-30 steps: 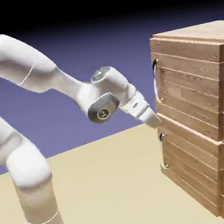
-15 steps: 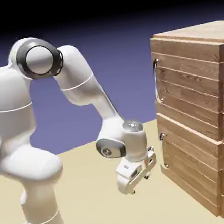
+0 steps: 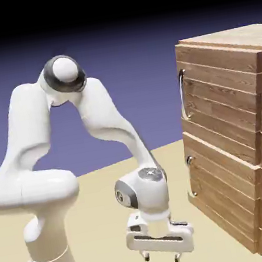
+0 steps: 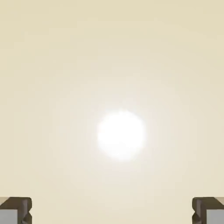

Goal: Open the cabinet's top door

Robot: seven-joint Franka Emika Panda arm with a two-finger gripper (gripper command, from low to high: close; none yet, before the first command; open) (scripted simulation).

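Pincer [image 3: 161, 257] pointing down, spread wide, empty!
It hangs low over the worktop [image 3: 96, 198], beside the cabinet [image 3: 235, 134], top door [image 3: 220, 95] shut.

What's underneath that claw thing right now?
Only bare beige table, with a bright glare spot; nothing lies there. The gripper points down, jaws wide open and empty, left of the cabinet. Both doors are shut, so the cabinet's inside is hidden.
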